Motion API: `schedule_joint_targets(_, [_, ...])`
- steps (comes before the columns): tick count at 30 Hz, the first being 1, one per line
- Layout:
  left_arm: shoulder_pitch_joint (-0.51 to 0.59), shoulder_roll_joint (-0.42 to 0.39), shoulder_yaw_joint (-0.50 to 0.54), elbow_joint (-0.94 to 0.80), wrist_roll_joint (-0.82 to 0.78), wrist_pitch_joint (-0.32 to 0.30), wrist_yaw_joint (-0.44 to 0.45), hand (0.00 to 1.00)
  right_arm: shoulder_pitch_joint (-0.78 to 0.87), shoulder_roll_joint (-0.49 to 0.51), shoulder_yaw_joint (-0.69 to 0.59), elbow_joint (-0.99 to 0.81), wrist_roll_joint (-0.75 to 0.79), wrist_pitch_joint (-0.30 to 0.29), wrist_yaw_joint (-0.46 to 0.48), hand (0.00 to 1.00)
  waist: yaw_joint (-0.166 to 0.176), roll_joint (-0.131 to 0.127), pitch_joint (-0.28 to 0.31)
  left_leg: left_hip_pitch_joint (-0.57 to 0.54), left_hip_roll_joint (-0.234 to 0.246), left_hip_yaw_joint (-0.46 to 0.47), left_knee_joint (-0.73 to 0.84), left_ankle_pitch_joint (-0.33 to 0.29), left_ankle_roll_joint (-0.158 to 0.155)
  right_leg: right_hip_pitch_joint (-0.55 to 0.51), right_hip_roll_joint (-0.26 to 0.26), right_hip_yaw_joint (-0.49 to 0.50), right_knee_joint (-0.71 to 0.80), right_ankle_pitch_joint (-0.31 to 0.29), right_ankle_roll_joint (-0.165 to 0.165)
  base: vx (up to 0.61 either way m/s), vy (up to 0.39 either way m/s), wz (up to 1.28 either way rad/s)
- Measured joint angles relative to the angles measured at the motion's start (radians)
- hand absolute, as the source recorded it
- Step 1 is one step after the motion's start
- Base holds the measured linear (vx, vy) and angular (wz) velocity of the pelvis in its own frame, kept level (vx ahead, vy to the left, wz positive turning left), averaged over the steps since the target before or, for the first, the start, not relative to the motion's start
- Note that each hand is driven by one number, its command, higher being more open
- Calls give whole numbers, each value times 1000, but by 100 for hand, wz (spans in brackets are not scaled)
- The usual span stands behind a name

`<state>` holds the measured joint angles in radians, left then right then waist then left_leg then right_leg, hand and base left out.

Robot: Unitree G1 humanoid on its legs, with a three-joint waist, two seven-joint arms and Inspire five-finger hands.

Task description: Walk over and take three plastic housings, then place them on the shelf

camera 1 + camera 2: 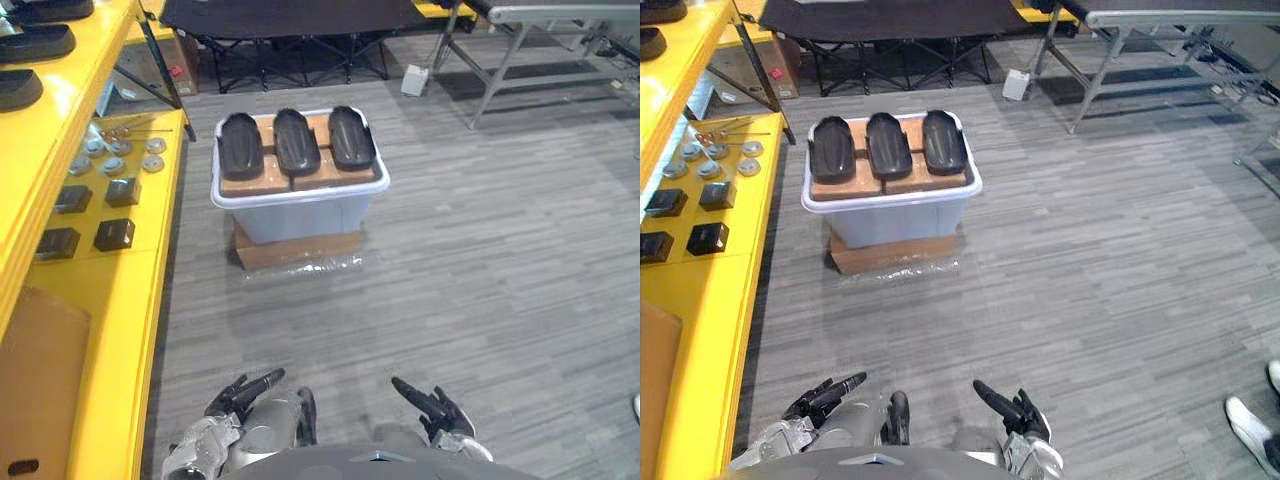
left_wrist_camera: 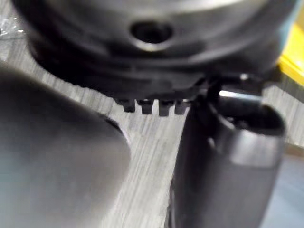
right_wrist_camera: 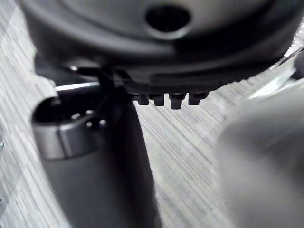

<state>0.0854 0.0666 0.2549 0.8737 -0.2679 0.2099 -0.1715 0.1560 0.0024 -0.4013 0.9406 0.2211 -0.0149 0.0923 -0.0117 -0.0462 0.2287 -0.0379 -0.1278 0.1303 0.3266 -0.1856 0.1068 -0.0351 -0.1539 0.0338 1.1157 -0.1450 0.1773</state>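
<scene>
Three black oval plastic housings lie side by side on brown cardboard atop a pale grey plastic bin, well ahead on the floor beside the yellow metal shelf. The left hand and the right hand hang low, fingers straight and empty.

1. The three plastic housings on top of the storage bin are black and smooth, with a soft sheen.
2. The bin is pale grey plastic, smooth.
3. Under the housings lies matt brown cardboard.
4. Beneath the bin is a matt cardboard box edged with crinkled clear film.
5. Left of the bin, the shelf is smooth, yellow and slightly glossy.
6. Around the bin, the floor is matt grey wood-grain.
</scene>
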Motion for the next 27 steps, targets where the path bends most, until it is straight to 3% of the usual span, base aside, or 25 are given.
schedule_joint_targets(1, [-2, -2, -17, 2, -5, 9, 7, 100, 9, -8, 0, 9, 0, -7, -17, 100, -6, 16, -5, 55, -2, -15, -41, 1, 6, -57, -4, -39, 10, -28, -45, 411, 130, 43])
schedule_joint_targets(2, [2, -3, -20, 3, -7, 11, 11, 100, 9, -8, -2, 12, 1, -11, -23, 100, -4, 17, -5, 83, -1, -23, -60, 2, 6, -80, -4, -57, -14, -43, -59, 507, 109, 34])
schedule_joint_targets(5, [-11, -11, -18, 9, -13, 13, 24, 100, 9, 1, -38, 15, 13, -22, -34, 100, -18, 29, 2, 174, 20, -72, -107, -9, -14, -140, 3, -150, -292, -101, -107, 452, 8, 45])
schedule_joint_targets(6, [-15, -18, -17, 8, -13, 13, 24, 100, 10, -1, -45, 15, 15, -22, -35, 100, -17, 49, 11, 196, 46, -90, -106, -26, -35, -142, 23, -171, -440, -99, -109, 303, -57, 42])
schedule_joint_targets(8, [-18, -25, -12, 6, -11, 12, 24, 100, 19, 4, -54, 4, 23, -22, -38, 100, -17, 65, 8, 209, 87, -137, -97, -70, -50, -159, 64, -157, -617, -83, -92, 391, -111, 55])
schedule_joint_targets(10, [-17, -22, -9, -6, -9, 11, 30, 100, 28, 19, -54, -6, 10, -24, -45, 100, -15, 42, 5, 220, 98, -180, -64, -117, -77, -171, 57, -130, -700, -37, -90, 406, -248, 69])
schedule_joint_targets(11, [-13, -18, -9, -11, -9, 13, 36, 100, 37, 32, -54, -11, -3, -24, -52, 100, -15, 22, -7, 225, 98, -195, -41, -145, -109, -162, 35, -141, -731, 14, -93, 468, -347, 72])
schedule_joint_targets(12, [-13, -18, -7, -15, -13, 14, 39, 100, 41, 39, -54, -17, -9, -23, -55, 100, -15, 11, -13, 227, 100, -195, -26, -162, -120, -153, 26, -153, -738, 72, -103, 392, -331, 73])
schedule_joint_targets(13, [-17, -43, -5, -14, -16, 14, 46, 100, 30, 25, -57, -20, -14, -21, -54, 100, -17, 43, -15, 232, 148, -192, 4, -190, -142, -137, 50, -200, -709, 53, -139, 302, -263, 52])
schedule_joint_targets(15, [-12, -71, -1, -20, -49, 15, 54, 100, 21, 7, -52, -32, -22, -23, -58, 100, -13, 70, -29, 215, 187, -169, 41, -182, -157, -127, 75, -228, -710, 13, -168, 332, -308, 32])
schedule_joint_targets(17, [-12, -88, 34, -28, -89, 13, 61, 100, 12, 1, -27, -48, -37, -41, -54, 100, -14, 78, -30, 168, 206, -152, 155, -156, -185, -100, 89, -240, -721, -21, -185, 282, -283, 16])
schedule_joint_targets(19, [-4, -109, 99, -62, -133, -4, 61, 100, 11, -16, 11, -63, -59, -66, -52, 100, -10, 86, -20, 7, 254, -135, 525, -61, -202, -19, 127, -242, -767, -55, -207, 231, -227, 8])
schedule_joint_targets(21, [-2, -110, 104, -78, -153, -20, 56, 100, 14, -28, 30, -58, -60, -81, -53, 100, 7, 96, -17, -55, 302, -97, 645, -76, -205, 46, 146, -243, -803, -55, -211, 211, -122, -15])
schedule_joint_targets(23, [-3, -105, 102, -77, -149, -40, 50, 100, 13, -25, 31, -43, -58, -104, -56, 100, 11, 82, -18, -63, 324, -16, 486, -108, -194, 114, 123, -248, -856, -43, -193, 229, -75, -17])
schedule_joint_targets(25, [-3, -107, 96, -69, -139, -49, 31, 100, 15, -26, 43, -61, -56, -113, -63, 100, 6, 81, -18, -54, 310, 21, 191, -87, -191, 137, 94, -254, -893, -34, -176, 222, 48, 10])
schedule_joint_targets(26, [-9, -107, 95, -61, -119, -58, 19, 100, 18, -31, 48, -64, -57, -110, -70, 100, 7, 86, -17, -40, 298, 29, -7, 54, -187, 148, 85, -261, -900, -35, -155, 279, 142, 18])
schedule_joint_targets(27, [-14, -104, 96, -56, -119, -61, 19, 100, 17, -31, 49, -62, -60, -107, -73, 100, 9, 78, -11, -35, 291, 28, -35, 109, -194, 156, 77, -261, -901, -42, -143, 239, 130, 24])
